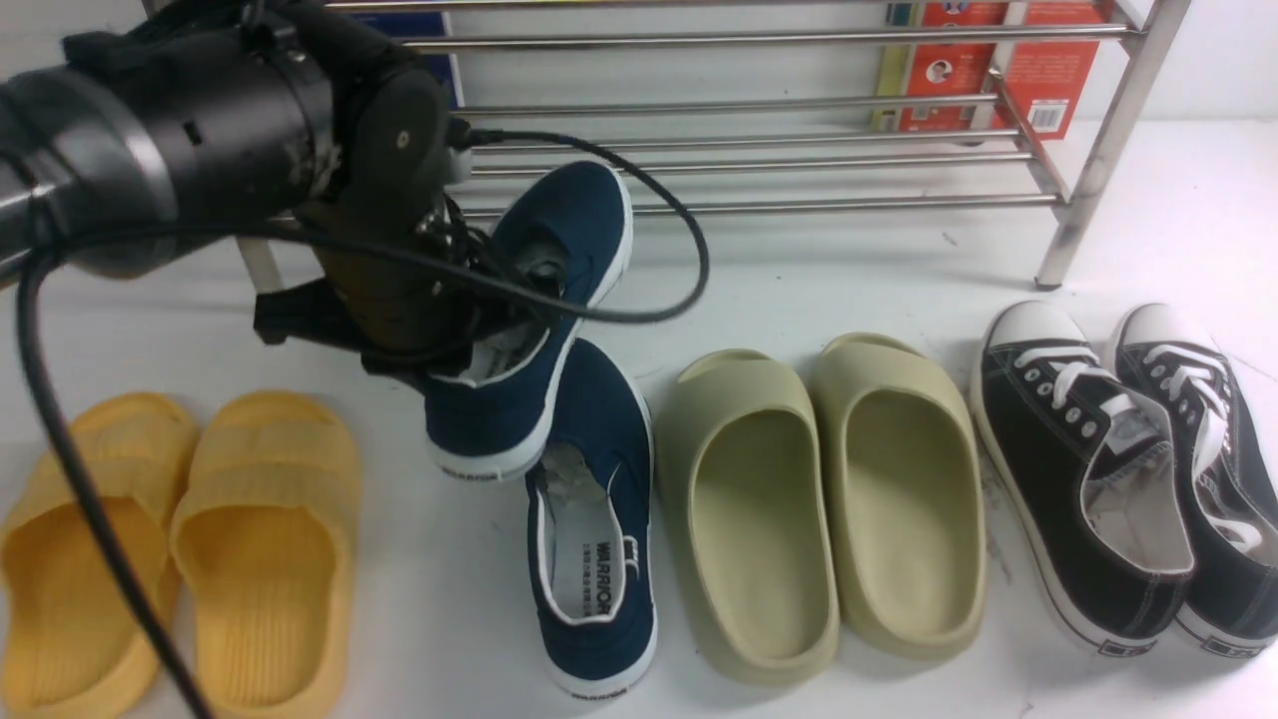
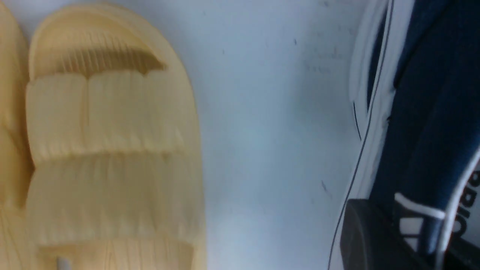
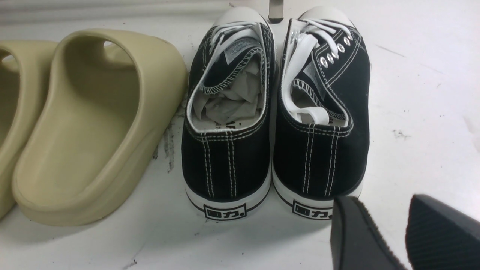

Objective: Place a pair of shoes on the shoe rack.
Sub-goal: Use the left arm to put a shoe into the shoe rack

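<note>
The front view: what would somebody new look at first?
Probably the navy blue shoe, hanging tilted from the robot's left gripper, partly over the matching navy shoe on the table. Next might come the bright yellow slippers at the left, with a looping black cable near them and across the held shoe. Behind everything, a shiny steel rack stretches across the back.

Bright light falls on a scuffed white surface (image 1: 799, 270) running back to a plain white wall (image 1: 699, 80), where small dark marks dot the pale expanse.
</note>
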